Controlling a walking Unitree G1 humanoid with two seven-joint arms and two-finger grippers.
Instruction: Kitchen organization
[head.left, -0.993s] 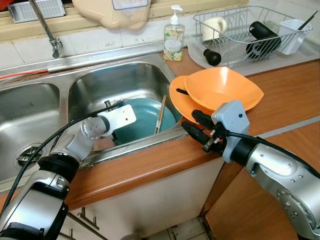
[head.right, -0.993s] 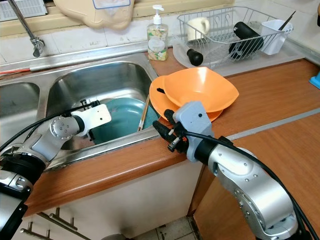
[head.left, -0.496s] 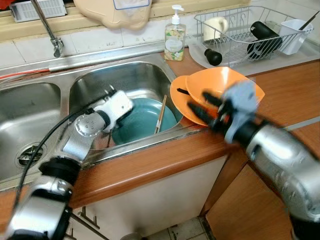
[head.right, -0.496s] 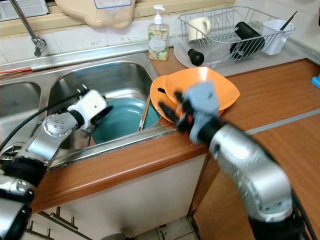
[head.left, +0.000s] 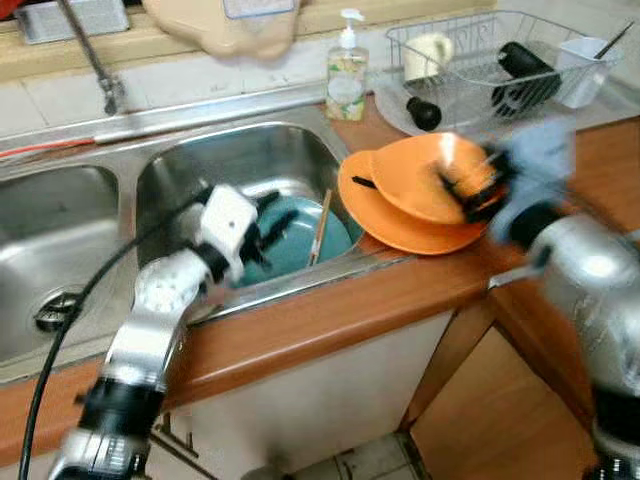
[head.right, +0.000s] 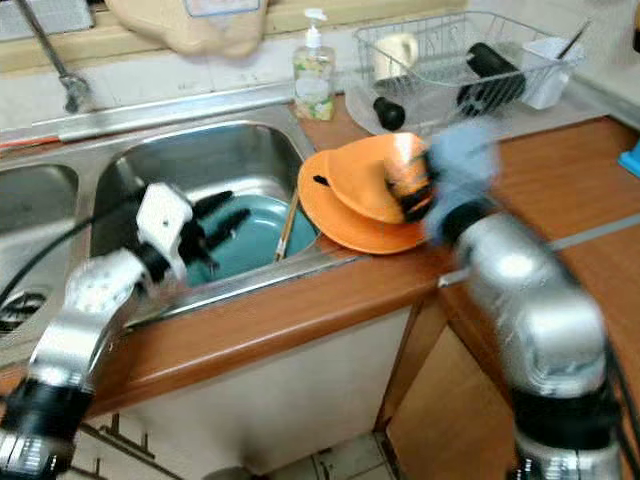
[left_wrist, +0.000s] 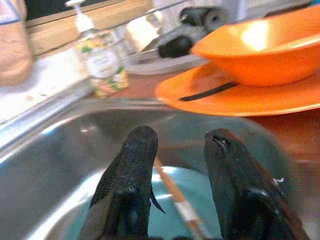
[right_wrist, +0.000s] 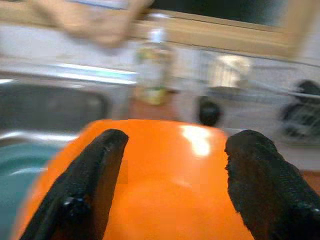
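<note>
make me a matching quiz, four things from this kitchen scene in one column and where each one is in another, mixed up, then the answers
Things:
1. teal plate
2. orange bowl
3. soap bottle
4. white cup

Places:
a. in the wire dish rack
b. on the orange plate on the counter
c. in the sink basin
d. standing behind the sink, by the wall

Pairs: 1-c, 2-b, 3-d, 4-a

Bright, even light fills the kitchen. Both head views are smeared by motion blur, worst on the right arm (head.left: 560, 250). Glare glints on the orange bowl (left_wrist: 260, 47) and steel sink (head.left: 235, 160); wrist views are soft.
</note>
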